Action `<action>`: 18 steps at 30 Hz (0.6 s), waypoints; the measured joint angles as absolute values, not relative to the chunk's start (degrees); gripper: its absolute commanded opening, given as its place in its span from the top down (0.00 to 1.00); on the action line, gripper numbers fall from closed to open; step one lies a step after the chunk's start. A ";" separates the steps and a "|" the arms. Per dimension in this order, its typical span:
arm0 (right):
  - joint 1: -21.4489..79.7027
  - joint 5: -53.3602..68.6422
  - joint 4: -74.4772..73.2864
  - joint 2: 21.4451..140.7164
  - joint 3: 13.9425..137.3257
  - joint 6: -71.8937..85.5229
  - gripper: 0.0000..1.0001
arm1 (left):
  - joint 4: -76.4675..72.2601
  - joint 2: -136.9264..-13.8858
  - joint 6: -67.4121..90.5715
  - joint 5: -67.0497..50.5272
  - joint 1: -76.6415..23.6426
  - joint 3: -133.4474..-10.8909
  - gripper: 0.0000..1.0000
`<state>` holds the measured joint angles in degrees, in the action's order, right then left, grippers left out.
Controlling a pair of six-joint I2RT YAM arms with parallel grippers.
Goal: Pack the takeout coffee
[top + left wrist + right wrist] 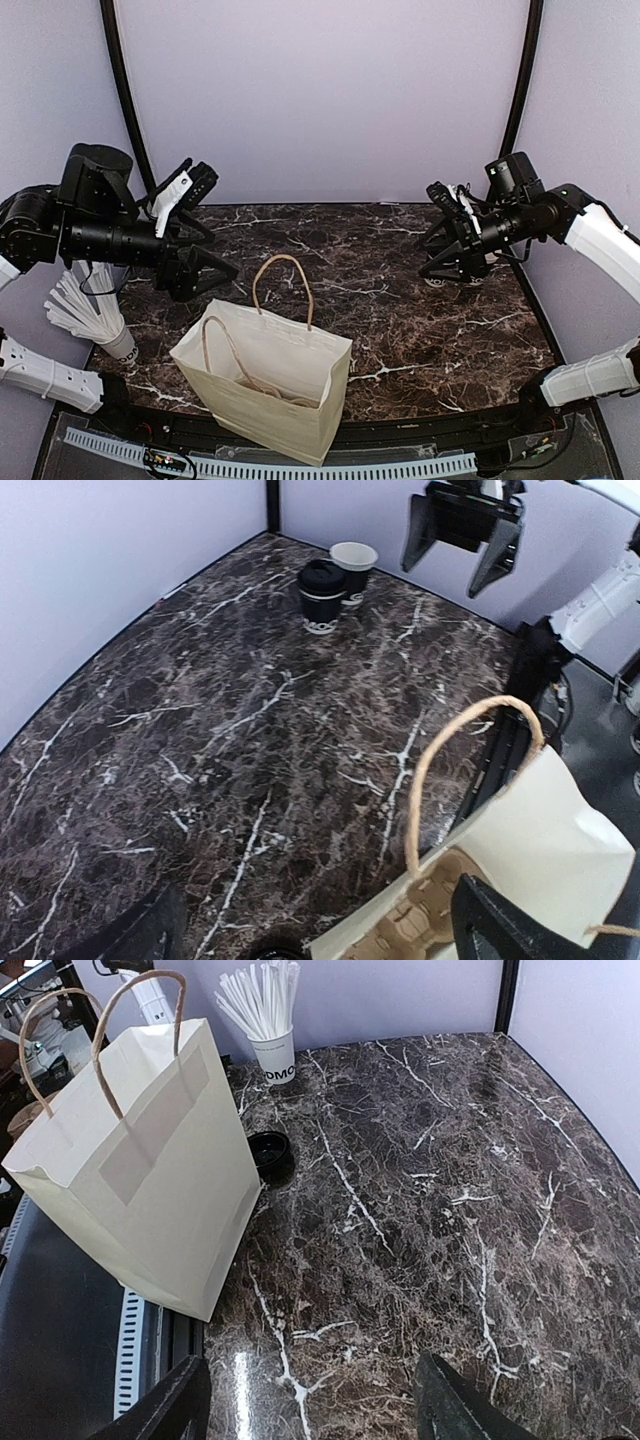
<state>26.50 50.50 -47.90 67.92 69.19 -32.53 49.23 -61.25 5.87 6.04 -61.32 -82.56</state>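
Note:
The takeout coffee (pixel 320 595), a black cup with a black lid, stands at the far right back of the marble table (pixel 200 740). Touching it from behind is a matching cup with a bare white rim (pixel 353 565). My right gripper (pixel 462 542) hangs open above and in front of the two cups, holding nothing, and hides them in the top view. My left gripper (pixel 310 905) is open and empty over the table's left side, beside the paper bag (pixel 545 850). Seen from above, the left gripper (pixel 207 225) and right gripper (pixel 438 232) are far apart.
The cream paper bag (pixel 265 385) stands open at the near edge, with a brown pulp carrier (pixel 440 920) inside. A loose black lid (pixel 270 1152) lies beside the bag. A white cup of straws (pixel 95 310) stands at the left edge. Purple walls enclose the table.

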 measured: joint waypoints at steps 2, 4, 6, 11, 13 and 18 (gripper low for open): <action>26.63 50.61 -47.88 67.92 69.19 -32.56 0.29 | 49.21 -58.87 5.48 1.69 -61.32 -80.05 0.13; 26.83 50.61 -47.75 67.92 69.10 -32.56 0.29 | 49.43 -58.78 5.04 -1.63 -61.32 -79.44 0.20; 27.09 50.59 -47.72 67.92 68.90 -32.58 0.29 | 49.52 -60.90 4.49 -4.32 -61.32 -79.33 0.24; 27.46 50.59 -47.51 67.94 68.20 -32.60 0.29 | 49.45 -70.48 2.20 -8.62 -61.32 -78.65 0.54; 27.51 50.57 -47.44 67.94 68.01 -32.58 0.30 | 48.93 -73.58 1.13 -10.09 -61.30 -78.70 0.82; 27.83 50.22 -48.03 67.88 68.23 -32.88 0.30 | 46.78 -77.71 -1.41 -13.15 -61.32 -80.44 1.00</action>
<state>27.83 50.22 -48.03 67.88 68.23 -32.88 46.78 -77.71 -1.41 -13.15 -61.32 -80.44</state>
